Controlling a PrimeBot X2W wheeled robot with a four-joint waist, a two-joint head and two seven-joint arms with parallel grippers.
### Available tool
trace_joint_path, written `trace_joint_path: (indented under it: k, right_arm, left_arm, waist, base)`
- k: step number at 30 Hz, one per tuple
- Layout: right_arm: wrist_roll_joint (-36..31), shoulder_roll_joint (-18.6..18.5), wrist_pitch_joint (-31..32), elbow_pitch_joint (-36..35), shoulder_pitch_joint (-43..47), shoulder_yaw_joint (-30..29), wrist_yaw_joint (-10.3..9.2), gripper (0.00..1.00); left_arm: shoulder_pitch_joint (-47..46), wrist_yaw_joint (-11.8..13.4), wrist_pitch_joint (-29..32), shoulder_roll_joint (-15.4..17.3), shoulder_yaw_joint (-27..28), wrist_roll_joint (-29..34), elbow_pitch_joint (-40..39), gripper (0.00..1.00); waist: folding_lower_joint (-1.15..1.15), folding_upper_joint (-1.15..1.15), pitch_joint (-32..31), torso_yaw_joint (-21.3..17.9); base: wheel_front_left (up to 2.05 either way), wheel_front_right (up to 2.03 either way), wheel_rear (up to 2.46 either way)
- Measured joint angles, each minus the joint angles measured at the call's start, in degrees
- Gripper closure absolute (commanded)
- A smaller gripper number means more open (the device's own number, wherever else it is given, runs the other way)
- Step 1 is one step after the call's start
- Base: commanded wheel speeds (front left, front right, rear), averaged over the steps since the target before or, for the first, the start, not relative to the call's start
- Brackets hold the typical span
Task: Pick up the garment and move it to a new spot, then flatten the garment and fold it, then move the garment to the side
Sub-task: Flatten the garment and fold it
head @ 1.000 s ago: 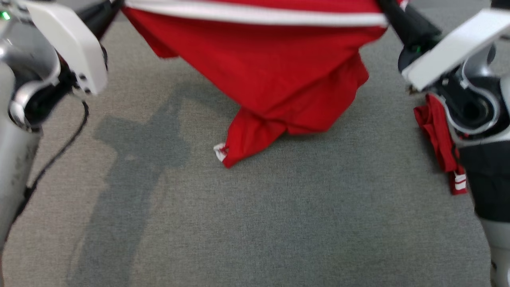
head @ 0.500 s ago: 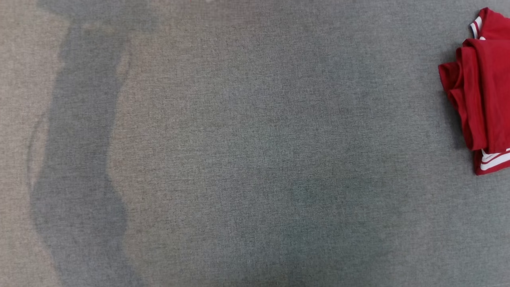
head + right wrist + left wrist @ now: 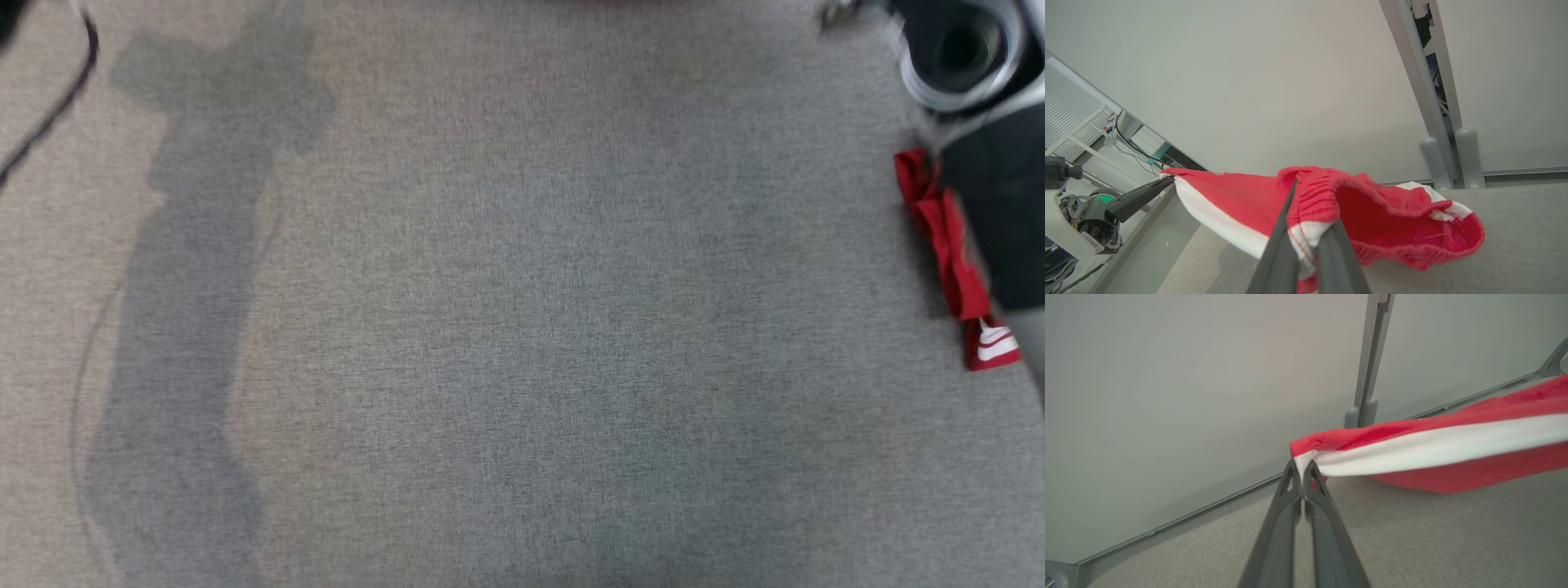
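Fig.: we hold the garment (image 3: 1237, 200) strung betw. both hands over the grey surface (image 3: 1453, 539). Left hand (image 3: 1301, 467) pinched shut on its white-striped edge; right hand (image 3: 1310, 220) clamped on a bunched corner. Risk: tension pulls the thin left pinch free, dropping cloth crumpled.

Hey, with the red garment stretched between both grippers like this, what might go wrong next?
The left gripper pinches just the corner of the red garment, so it may slip out. Fabric is bunched around the right gripper, so it might lay down wrinkled. A second red cloth lies on the grey surface; the two could tangle.
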Motion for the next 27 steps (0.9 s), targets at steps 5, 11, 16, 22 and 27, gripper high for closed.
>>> trace_joint_path:
  k: [5,11,16,22,27]
  right_arm:
    - [4.53,-2.07,5.31,-2.2,10.56,5.87,0.0,1.0]
    - [9.58,-5.7,11.63,-6.3,21.11,10.67,0.0,1.0]
    - [12.7,-8.78,13.9,-11.51,29.28,12.56,0.01,1.0]
    - [14.89,-14.64,15.38,-20.78,41.95,14.25,0.01,1.0]
    - [15.33,-18.27,15.64,-26.13,50.13,14.81,0.01,1.0]
  left_arm:
    - [10.46,-0.01,3.46,5.27,-5.95,-5.0,-4.34,1.0]
    - [21.95,-0.01,8.17,11.85,-11.23,-11.89,-13.19,1.0]
    - [30.38,-0.01,12.26,17.57,-13.11,-17.02,-21.58,1.0]
    - [41.42,5.35,16.05,26.41,-15.0,-22.24,-39.2,1.0]
    - [47.91,10.45,15.85,32.0,-15.55,-25.16,-50.37,1.0]
  waist:
    - [0.0,0.0,-3.99,-0.13]
    - [0.0,0.0,-10.41,-0.84]
    - [0.0,0.0,-16.15,-1.67]
    - [0.0,0.0,-22.84,-2.66]
    - [0.0,0.0,-25.42,-3.04]
  base:
    - [0.0,0.0,0.0]
    - [0.0,0.0,0.0]
    - [0.0,0.0,0.0]
    - [0.0,0.0,0.0]
    - [0.0,0.0,0.0]
